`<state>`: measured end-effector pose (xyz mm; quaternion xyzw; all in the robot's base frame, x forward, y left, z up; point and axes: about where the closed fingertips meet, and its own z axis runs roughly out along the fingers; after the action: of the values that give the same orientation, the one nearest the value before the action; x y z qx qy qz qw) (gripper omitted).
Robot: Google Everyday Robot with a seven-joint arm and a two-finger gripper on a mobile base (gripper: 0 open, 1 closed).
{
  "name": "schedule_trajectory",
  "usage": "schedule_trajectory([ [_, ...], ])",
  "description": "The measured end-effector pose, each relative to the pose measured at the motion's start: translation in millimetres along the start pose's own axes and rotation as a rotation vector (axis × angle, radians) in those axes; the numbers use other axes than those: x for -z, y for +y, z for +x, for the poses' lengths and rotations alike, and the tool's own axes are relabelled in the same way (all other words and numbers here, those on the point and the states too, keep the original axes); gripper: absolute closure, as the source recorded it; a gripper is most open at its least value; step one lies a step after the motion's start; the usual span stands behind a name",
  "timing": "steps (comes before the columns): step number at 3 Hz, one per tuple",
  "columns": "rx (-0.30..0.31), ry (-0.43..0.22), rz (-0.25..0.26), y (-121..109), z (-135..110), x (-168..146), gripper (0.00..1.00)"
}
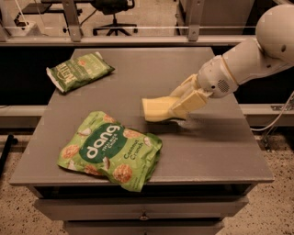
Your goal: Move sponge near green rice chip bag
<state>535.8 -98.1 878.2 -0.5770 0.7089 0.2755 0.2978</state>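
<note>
The pale yellow sponge (155,109) is held in my gripper (177,109), whose cream fingers (189,101) are shut on its right end. It hangs just above the grey table, near the middle. The bright lime-green rice chip bag (111,150) reading "dang" lies flat at the table's front left, a short way below and left of the sponge. The white arm reaches in from the upper right.
A smaller, darker olive-green bag (79,71) lies at the table's back left. The grey table (216,151) has drawers under its front edge. An office chair (113,11) and metal frame legs stand behind the table.
</note>
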Motion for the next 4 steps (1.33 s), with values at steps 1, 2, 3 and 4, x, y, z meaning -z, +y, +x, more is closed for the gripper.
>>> schedule_trajectory([
  [1,0.056,0.023,-0.032,23,-10,-13,0.82],
  [2,0.083,0.039,-0.031,31,-14,-20,0.59],
  [3,0.1,0.045,-0.027,34,-17,-22,0.35],
  [4,0.11,0.048,-0.023,35,-20,-23,0.12],
])
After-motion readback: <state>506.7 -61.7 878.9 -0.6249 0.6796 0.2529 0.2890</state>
